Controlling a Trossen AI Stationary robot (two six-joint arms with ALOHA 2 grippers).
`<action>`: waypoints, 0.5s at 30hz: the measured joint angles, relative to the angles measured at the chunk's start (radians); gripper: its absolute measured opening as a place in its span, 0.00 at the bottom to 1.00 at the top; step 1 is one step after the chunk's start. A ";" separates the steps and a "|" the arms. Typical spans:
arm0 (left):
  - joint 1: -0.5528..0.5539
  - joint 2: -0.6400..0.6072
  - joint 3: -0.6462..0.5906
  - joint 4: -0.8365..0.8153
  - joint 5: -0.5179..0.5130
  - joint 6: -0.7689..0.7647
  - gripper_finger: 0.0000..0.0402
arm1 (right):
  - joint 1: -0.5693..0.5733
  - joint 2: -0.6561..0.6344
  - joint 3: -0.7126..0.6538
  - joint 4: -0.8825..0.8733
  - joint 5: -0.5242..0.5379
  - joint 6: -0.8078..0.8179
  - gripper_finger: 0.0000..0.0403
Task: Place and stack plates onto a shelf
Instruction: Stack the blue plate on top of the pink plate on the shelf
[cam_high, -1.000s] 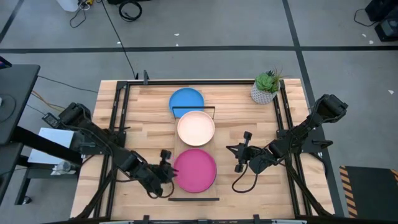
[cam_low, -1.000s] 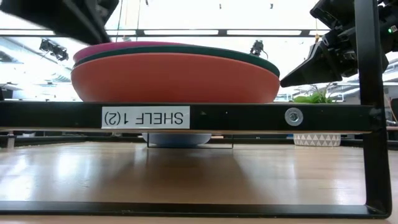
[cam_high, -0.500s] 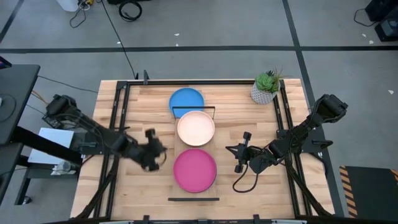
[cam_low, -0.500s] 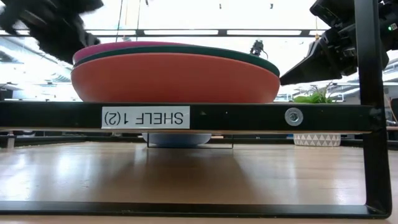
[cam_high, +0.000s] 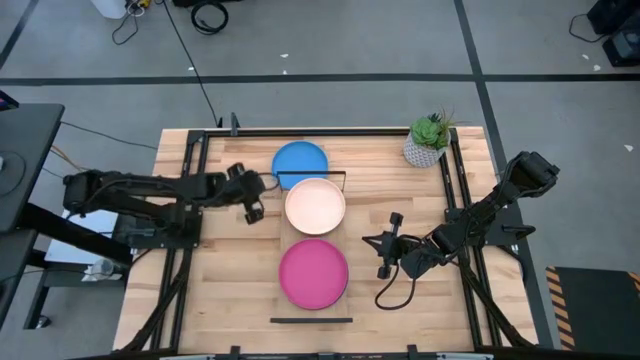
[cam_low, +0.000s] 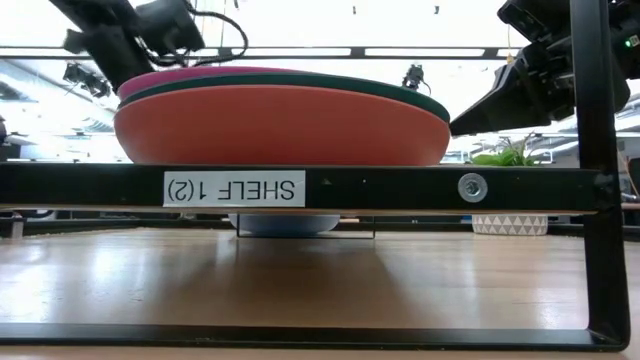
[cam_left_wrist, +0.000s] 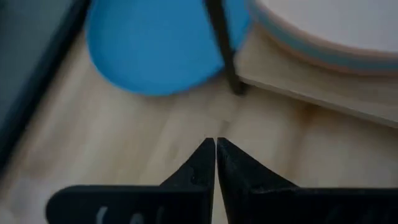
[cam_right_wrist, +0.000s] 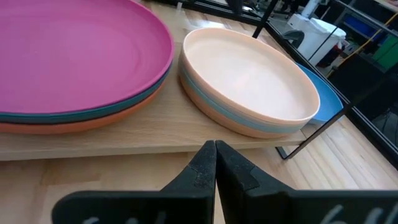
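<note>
A pink plate (cam_high: 313, 273) tops a stack over teal (cam_low: 420, 100) and orange (cam_low: 280, 125) plates on the shelf's near end (cam_low: 400, 187). A cream plate (cam_high: 315, 205) tops a second stack farther along the plank (cam_right_wrist: 124, 140). A blue plate (cam_high: 300, 163) lies on the tabletop at the shelf's far end, partly under the black rail (cam_left_wrist: 221, 43). My left gripper (cam_high: 250, 200) is shut and empty, above the table left of the cream plate and near the blue plate (cam_left_wrist: 155, 50). My right gripper (cam_high: 385, 250) is shut and empty, right of the shelf.
A small potted green plant (cam_high: 428, 140) stands at the table's far right corner. Black frame rails (cam_high: 190, 200) run along the table's left and right sides. Bare slatted wood (cam_high: 230, 280) lies left of the shelf.
My left gripper has drawn away from the pink plate's left side and gone toward the table's far edge, ending left of the cream plate near the blue plate. The plates have stayed where they were.
</note>
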 joint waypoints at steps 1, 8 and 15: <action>0.028 0.012 0.000 0.018 0.001 0.046 0.06 | 0.000 0.000 0.000 0.000 -0.003 0.000 0.03; 0.257 0.105 0.000 0.153 0.121 0.047 0.12 | 0.008 0.000 0.000 0.000 -0.009 0.001 0.03; 0.466 0.210 0.000 0.274 0.261 -0.290 0.16 | 0.007 0.000 0.000 0.006 -0.009 0.003 0.03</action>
